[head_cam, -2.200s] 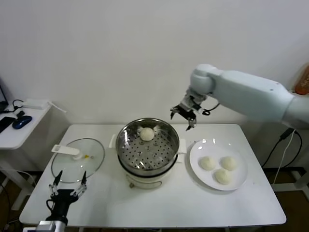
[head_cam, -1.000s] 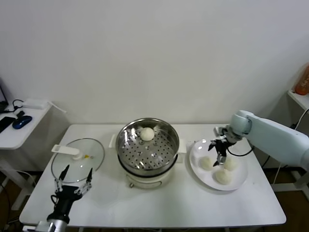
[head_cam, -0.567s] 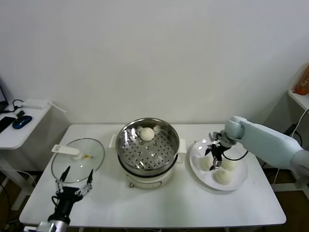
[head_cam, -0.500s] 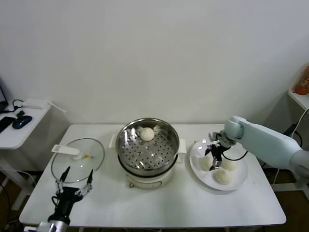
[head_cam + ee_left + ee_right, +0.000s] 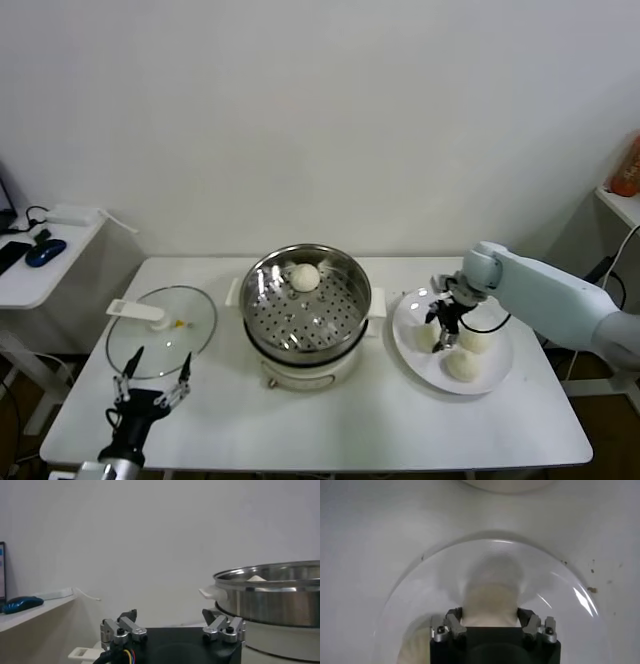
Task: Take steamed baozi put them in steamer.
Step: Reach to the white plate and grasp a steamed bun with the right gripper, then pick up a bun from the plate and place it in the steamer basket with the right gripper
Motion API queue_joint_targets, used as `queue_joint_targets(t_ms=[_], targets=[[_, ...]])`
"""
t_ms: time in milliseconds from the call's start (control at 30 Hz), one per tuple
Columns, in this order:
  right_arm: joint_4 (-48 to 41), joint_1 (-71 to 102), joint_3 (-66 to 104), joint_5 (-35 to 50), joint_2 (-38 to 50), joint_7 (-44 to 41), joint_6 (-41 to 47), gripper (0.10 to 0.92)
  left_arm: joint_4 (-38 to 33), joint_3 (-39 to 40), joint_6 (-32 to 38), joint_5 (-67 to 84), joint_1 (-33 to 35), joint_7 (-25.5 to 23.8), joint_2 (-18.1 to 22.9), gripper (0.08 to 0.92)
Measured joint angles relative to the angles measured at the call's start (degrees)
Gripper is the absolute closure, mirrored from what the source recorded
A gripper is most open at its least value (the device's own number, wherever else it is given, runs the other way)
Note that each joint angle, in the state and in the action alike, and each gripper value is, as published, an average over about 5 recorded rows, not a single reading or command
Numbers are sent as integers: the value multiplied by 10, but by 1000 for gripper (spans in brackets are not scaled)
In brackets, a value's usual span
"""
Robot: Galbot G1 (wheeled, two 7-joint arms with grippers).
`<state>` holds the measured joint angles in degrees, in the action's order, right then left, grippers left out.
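Right claw (image 5: 438, 328) has closed around a smooth white bun (image 5: 491, 605) (plate-side).

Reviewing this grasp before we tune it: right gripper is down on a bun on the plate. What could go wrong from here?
1. The right gripper brackets a soft white dough bun; squeezing may dent it.
2. Two more white buns lie close by on the flat white plate; lifting could nudge them.
3. The shiny steel steamer pot has a raised rim; a low carry could clip it.
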<state>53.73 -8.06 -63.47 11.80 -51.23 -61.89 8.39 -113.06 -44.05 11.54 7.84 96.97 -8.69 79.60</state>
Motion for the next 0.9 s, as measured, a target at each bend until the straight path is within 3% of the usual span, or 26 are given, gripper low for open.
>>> queue_joint_targets(t_ms=[533,900], targets=[[19,-18,-10,14,15,-2,5,361,1,-2,-2,2,0,3,3,177],[71,-117,-77,87,25,-4,18,364,-3,-2,-5,5,-4,3,6,177]])
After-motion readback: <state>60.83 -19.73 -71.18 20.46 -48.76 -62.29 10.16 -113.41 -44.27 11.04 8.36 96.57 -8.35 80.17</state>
